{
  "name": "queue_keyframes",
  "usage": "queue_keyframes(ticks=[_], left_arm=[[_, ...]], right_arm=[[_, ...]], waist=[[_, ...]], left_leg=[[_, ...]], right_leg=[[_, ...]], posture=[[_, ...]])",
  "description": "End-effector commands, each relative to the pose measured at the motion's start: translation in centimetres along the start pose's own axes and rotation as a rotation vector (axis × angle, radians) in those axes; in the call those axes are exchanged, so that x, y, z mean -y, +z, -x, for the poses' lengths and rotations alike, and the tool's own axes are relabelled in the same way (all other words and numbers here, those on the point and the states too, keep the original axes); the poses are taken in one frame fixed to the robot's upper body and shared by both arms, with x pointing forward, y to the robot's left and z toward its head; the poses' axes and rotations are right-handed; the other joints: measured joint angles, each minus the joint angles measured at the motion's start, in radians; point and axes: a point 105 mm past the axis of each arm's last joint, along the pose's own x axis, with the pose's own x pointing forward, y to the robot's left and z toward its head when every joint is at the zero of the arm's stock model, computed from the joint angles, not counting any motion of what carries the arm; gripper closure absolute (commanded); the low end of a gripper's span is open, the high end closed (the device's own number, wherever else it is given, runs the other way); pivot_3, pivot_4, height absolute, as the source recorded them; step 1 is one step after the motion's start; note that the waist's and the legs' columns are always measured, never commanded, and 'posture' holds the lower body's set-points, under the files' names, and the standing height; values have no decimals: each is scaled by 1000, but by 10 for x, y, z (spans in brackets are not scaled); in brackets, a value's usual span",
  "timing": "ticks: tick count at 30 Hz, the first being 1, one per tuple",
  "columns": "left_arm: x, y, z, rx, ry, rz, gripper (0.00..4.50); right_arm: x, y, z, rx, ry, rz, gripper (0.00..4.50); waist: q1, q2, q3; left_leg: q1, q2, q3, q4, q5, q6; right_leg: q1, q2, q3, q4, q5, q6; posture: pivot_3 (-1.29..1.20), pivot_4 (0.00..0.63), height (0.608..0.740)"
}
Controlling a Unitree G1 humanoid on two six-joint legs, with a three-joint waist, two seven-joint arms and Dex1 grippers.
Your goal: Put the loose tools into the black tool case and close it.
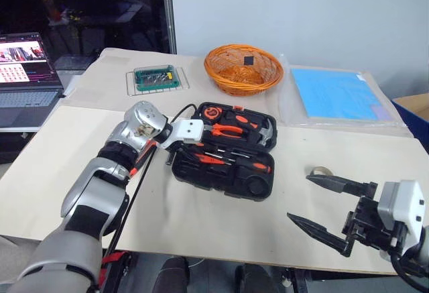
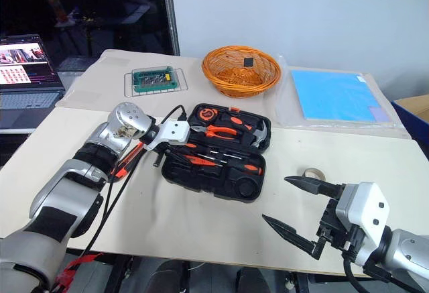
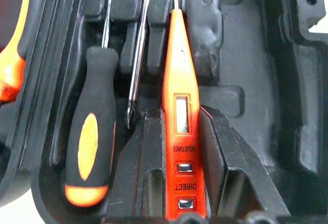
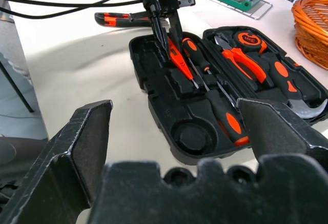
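- Black moulded plastic tool case [image 1: 224, 153]: lies open near the middle of the paper-covered bench [image 1: 201, 219], lid half on the far side, tray half nearer.
- Lid half: holds orange-handled pliers [image 1: 228, 130], a round orange tape measure [image 1: 212, 112] and a hammer [image 1: 263, 132].
- Tray half: holds a screwdriver with a black-and-orange handle [image 3: 92, 152] and a bare steel shaft beside it; a round recess [image 4: 192, 137] at one end stands empty.
- Left claw [image 4: 166, 32]: reaches down into the tray half, its two black fingers closed on a slim orange tester screwdriver [image 3: 180, 116], whose tip points along the moulded recesses.
- Right claw [image 1: 328, 206]: hovers over the bench's near edge, off to the right of the case, fingers spread wide and holding nothing.
- Small beige tape roll [image 1: 322, 171]: sits on the bench just beyond the right claw, apart from the case.
- Loose orange-and-black tool [image 4: 120, 17]: lies on the bench just outside the case, behind the left claw.
- Orange wicker basket [image 1: 242, 68]: stands beyond the case.
- Green clear-lidded case of small bits: lies left of the basket.
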Motion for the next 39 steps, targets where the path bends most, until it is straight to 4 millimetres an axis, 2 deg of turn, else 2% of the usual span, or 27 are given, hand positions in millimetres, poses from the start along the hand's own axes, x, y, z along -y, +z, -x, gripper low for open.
queue_keyframes(ticks=[1, 2, 5, 7, 12, 13, 14, 16, 18, 21, 23, 25, 29, 34, 39], left_arm=[[-1, 1, -4, -29, -20, -15, 4017], [-3, 1, -3, -31, -12, -5, 3021], [-8, 2, 7, -26, 22, -18, 2057], [-10, 15, 21, 85, 36, 2, 1267], [-15, 28, 49, 276, 94, 147, 1267], [-17, 30, 54, 323, 120, 189, 1837], [-18, 33, 58, 369, 139, 236, 2022], [-22, 38, 62, 465, 218, 317, 2733], [-20, 34, 57, 494, 301, 364, 3528], [-21, 26, 43, 523, 468, 465, 4459], [-16, 24, 35, 505, 513, 470, 4459], [-9, 12, 20, 465, 571, 515, 4459], [15, -4, -7, 341, 542, 552, 4459], [42, -13, -19, 251, 460, 517, 4459], [51, -24, -26, 200, 449, 563, 4459]], right_arm=[[-3, 8, 1, 19, -6, 37, 0], [-3, 8, 1, 17, -8, 36, 0], [-4, 8, 2, 15, -11, 34, 0], [-4, 8, 2, 14, -11, 34, 0], [-2, 7, 1, 15, -13, 34, 0], [-1, 7, 1, 18, -13, 35, 0], [0, 7, 0, 21, -12, 36, 0], [1, 8, -2, 27, -8, 37, 0], [2, 7, -4, 30, -5, 38, 0], [4, 7, -6, 32, -2, 42, 0], [5, 7, -7, 34, 0, 43, 0], [5, 7, -8, 36, 1, 43, 0], [4, 7, -10, 34, 9, 41, 0], [3, 7, -8, 33, 13, 40, 0], [3, 7, -9, 32, 17, 38, 0]], waist=[[1, 0, 0], [1, 0, 0], [-1, 0, 0], [-5, 0, 0], [-5, 0, 0], [-5, 0, 0], [-5, 0, 0], [-5, 0, 0], [-4, 1, 0], [-4, 1, -1], [-3, 1, 0], [-3, 1, 0], [-3, 1, -1], [-3, 3, -2], [-3, 7, -4]], left_leg=[[0, 0, 0, 0, 0, 0], [0, -1, -1, 0, 0, 0], [0, -1, -1, 1, 0, 0], [0, -1, -1, 0, 0, 0], [0, 0, -1, 1, 0, 0], [0, 0, -1, 0, 0, 0], [0, 0, -1, 1, 0, 0], [0, 0, -2, 1, 0, 0], [0, 0, -2, 1, 0, 0], [4, 0, -3, 1, 0, 1], [4, 0, -3, 1, 0, 1], [4, 0, -4, 2, 0, 1], [8, 0, -4, 2, 0, 0], [14, 0, -3, 0, -1, 0], [15, 0, -1, 0, -1, 0]], right_leg=[[0, 0, 0, 0, 0, 0], [1, 0, 0, 0, 0, 0], [1, 0, 0, 0, 0, 1], [1, 0, 0, 0, 0, 1], [0, 1, 0, 1, 0, 0], [0, 1, 0, 1, 0, 0], [0, 1, 0, 1, 0, 0], [1, 1, 0, 1, 0, 0], [1, 1, 0, 1, 0, 0], [6, 1, 0, 0, 0, -1], [7, 1, -1, 1, 0, -1], [7, 2, 0, 1, 0, -1], [11, 2, 0, 0, 0, -1], [14, 2, 1, 0, -4, -7], [15, 1, 2, 0, -5, -5]], posture=[[0, 150, 740], [0, 150, 740], [0, 150, 740], [0, 150, 740], [0, 150, 740], [0, 150, 740], [0, 150, 740], [0, 150, 740], [0, 150, 740], [0, 150, 740], [0, 150, 740], [0, 150, 740], [0, 150, 740], [0, 150, 740], [0, 150, 740]])
